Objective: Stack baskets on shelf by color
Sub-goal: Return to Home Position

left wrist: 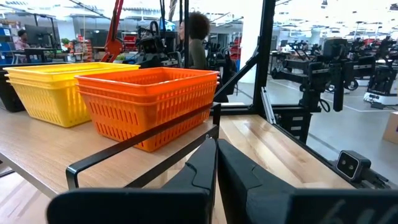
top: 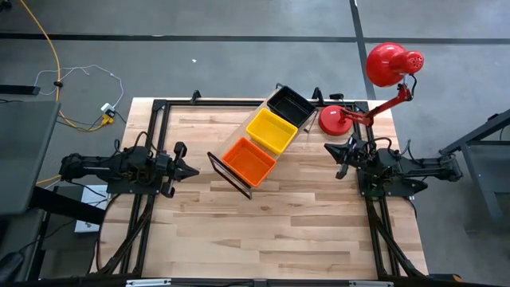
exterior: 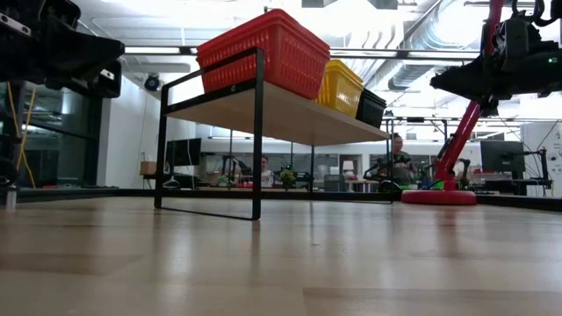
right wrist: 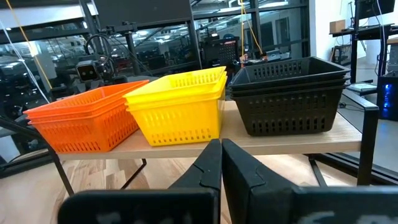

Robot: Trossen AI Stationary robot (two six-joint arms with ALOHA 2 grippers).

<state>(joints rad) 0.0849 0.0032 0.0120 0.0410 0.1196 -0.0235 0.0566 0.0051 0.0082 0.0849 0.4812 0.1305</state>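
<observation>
Light, springy baskets are being judged best gripped by the rim; both jaws, flanking the shelf, are being held closed, empty.

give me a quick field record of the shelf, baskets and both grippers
shelf: on the table, set diagonally between the arms
orange stack: shelf end nearer the left arm
yellow stack: middle of shelf
black stack: far end, near the lamp
left gripper: shut, empty, apart from shelf
right gripper: shut, empty, apart from shelf
</observation>
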